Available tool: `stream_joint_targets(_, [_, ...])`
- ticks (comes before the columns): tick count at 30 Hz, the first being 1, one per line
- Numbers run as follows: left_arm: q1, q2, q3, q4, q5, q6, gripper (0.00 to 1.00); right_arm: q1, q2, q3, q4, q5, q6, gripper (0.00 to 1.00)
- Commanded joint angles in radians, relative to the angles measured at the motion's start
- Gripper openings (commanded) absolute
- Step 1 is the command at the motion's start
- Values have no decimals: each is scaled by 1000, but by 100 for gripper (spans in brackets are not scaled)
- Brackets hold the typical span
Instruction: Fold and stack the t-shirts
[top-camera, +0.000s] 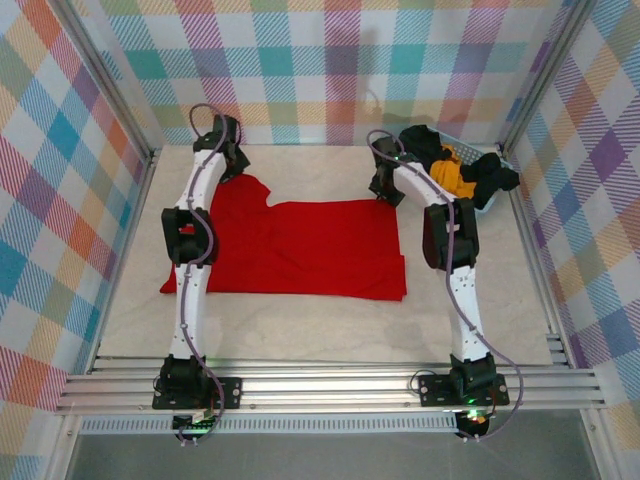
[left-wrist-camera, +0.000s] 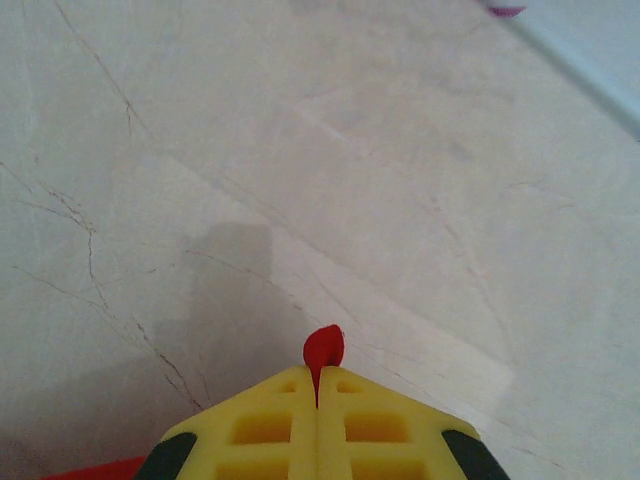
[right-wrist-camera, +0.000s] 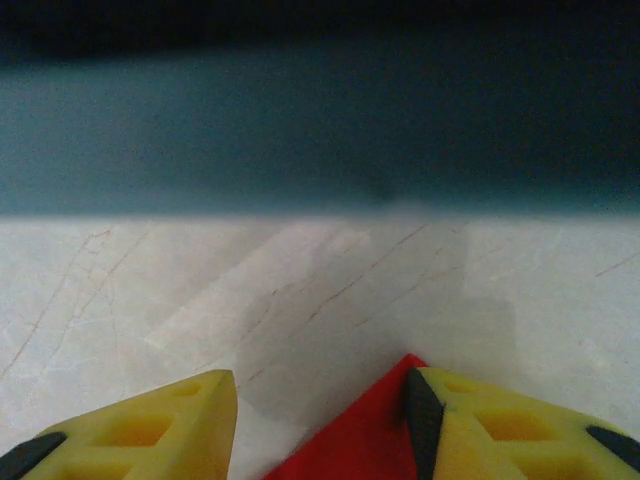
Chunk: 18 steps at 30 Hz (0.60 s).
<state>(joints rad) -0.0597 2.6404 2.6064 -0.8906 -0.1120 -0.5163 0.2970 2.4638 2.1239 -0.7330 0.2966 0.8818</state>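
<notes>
A bright red t-shirt (top-camera: 300, 250) lies spread flat on the table's middle. My left gripper (top-camera: 235, 163) is at its far left corner, shut on the red cloth; a small red tip (left-wrist-camera: 324, 348) pokes out between the closed yellow fingers (left-wrist-camera: 265, 425). My right gripper (top-camera: 385, 190) stands open over the shirt's far right corner (right-wrist-camera: 370, 435), which lies between its spread fingers (right-wrist-camera: 480, 420). Black and orange-yellow t-shirts (top-camera: 455, 170) are heaped in the light blue basket (top-camera: 487, 208) at the far right.
The table top is pale marble (top-camera: 330, 330). Checked cloth walls (top-camera: 320, 60) close in the back and sides, with metal frame rails (top-camera: 330, 385) at the near edge. A dark band (right-wrist-camera: 320, 110) runs across the top of the right wrist view.
</notes>
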Motion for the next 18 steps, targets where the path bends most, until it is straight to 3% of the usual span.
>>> stream_joint_targets(1, [13, -72, -4, -11, 35, -9, 0, -15, 35, 19, -99, 20, 8, 40])
stream_joint_targets(7, [22, -87, -15, -43, 56, 3, 0, -12, -14, -27, -87, 14, -3, 0])
stream_joint_targets(12, [26, -209, -182, 8, 55, 23, 0, -5, -147, -156, -15, 31, -11, 0])
stream_joint_targets(18, [39, -388, -396, 73, 58, 28, 0, -1, -235, -182, 3, 7, -46, 0])
